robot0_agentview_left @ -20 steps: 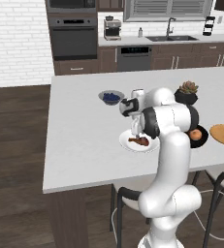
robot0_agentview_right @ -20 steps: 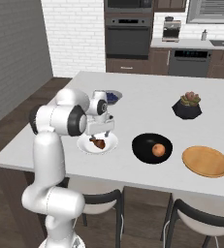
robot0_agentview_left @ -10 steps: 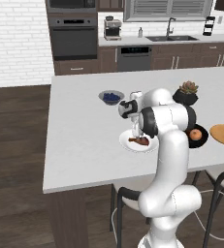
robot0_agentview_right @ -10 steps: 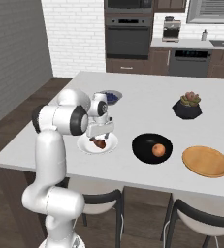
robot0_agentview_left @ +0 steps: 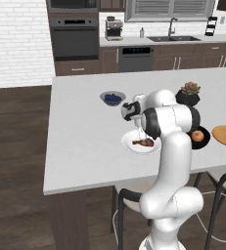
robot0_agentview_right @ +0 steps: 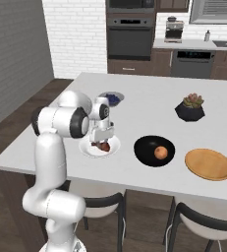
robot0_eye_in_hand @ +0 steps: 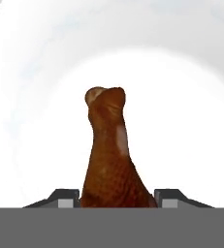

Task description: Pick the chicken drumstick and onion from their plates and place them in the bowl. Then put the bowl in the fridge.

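Note:
The chicken drumstick (robot0_eye_in_hand: 111, 155) lies on the white plate (robot0_eye_in_hand: 186, 97), bone end pointing away from the hand. My gripper (robot0_eye_in_hand: 118, 198) is down over it, one fingertip against each side of its thick end. From the base views the gripper (robot0_agentview_right: 103, 141) stands straight down on the drumstick (robot0_agentview_right: 103, 146) and the white plate (robot0_agentview_right: 88, 150). The onion (robot0_agentview_right: 159, 152) sits inside the black bowl (robot0_agentview_right: 144, 147), to the right of that plate. Further right lies the bare wooden plate (robot0_agentview_right: 208, 164). The fridge is out of view.
A small grey bowl of blueberries (robot0_agentview_right: 112, 98) stands behind the white plate. A potted plant (robot0_agentview_right: 189, 107) in a dark pot is at the back right. Stools (robot0_agentview_right: 198, 221) are tucked under the island's near edge.
The gripper has come a little lower onto the plate and its fingers have closed in on the drumstick. Plates, bowl and onion have not moved.

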Available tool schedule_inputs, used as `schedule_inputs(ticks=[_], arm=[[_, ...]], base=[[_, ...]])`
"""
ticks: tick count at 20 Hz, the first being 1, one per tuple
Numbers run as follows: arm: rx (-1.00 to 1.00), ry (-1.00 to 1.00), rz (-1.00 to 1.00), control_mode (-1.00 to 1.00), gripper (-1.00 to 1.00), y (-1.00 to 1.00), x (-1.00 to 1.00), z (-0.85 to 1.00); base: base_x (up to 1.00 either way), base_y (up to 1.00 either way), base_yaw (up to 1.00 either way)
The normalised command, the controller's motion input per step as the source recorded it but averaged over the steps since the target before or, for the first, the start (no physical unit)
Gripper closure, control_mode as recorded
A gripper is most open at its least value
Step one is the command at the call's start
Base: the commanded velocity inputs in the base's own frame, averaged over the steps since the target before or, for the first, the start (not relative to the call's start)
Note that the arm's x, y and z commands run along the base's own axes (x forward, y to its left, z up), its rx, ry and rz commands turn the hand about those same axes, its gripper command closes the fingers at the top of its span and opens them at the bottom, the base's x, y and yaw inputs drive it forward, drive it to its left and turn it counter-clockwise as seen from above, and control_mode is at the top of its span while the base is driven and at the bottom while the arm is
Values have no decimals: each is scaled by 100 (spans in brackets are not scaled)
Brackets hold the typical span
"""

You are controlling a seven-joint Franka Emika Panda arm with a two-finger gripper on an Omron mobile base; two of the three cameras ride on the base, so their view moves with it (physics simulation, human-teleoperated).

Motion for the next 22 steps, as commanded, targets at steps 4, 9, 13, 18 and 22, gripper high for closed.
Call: schedule_inputs(ticks=[4, 9, 13, 18, 22], arm=[[4, 3, 25, -100, 100, -38, -100, -100], [4, -15, 18, -100, 100, -25, -100, -44], [4, -48, 0, -100, 100, -27, -100, 94], [0, -31, -4, -100, 100, -50, -83, 87], [-4, -7, -14, -100, 100, -86, -26, 34]], base=[[0, 0, 0], [0, 0, 0], [0, 0, 0], [0, 0, 0], [0, 0, 0]])
